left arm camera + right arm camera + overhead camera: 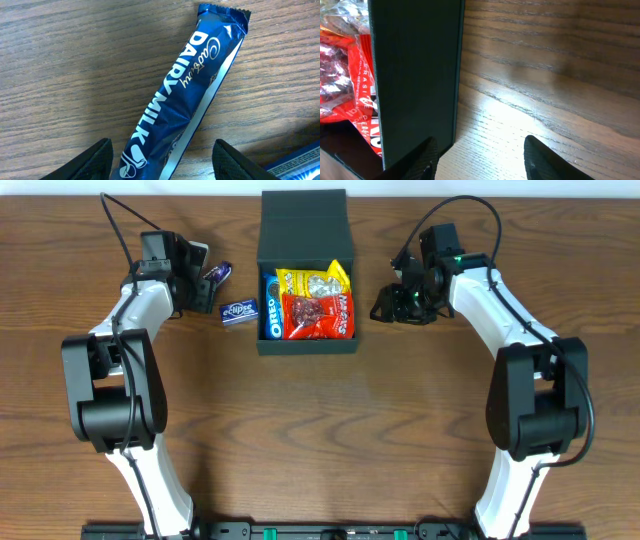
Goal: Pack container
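Observation:
The dark green-black container (306, 346) stands at the table's back centre with its flap lid (303, 225) open. Inside lie an Oreo pack (270, 308), a yellow packet (315, 281) and a red packet (318, 317). A blue Cadbury Dairy Milk bar (186, 97) lies on the table left of the box, also in the overhead view (218, 273). My left gripper (162, 162) is open with its fingers on either side of the bar's near end. My right gripper (480, 160) is open and empty, just right of the container's wall (415, 75).
A blue Eclipse pack (239, 310) lies on the table between the Dairy Milk bar and the container; its corner shows in the left wrist view (300, 160). Bare wooden table (330, 430) stretches in front of the box.

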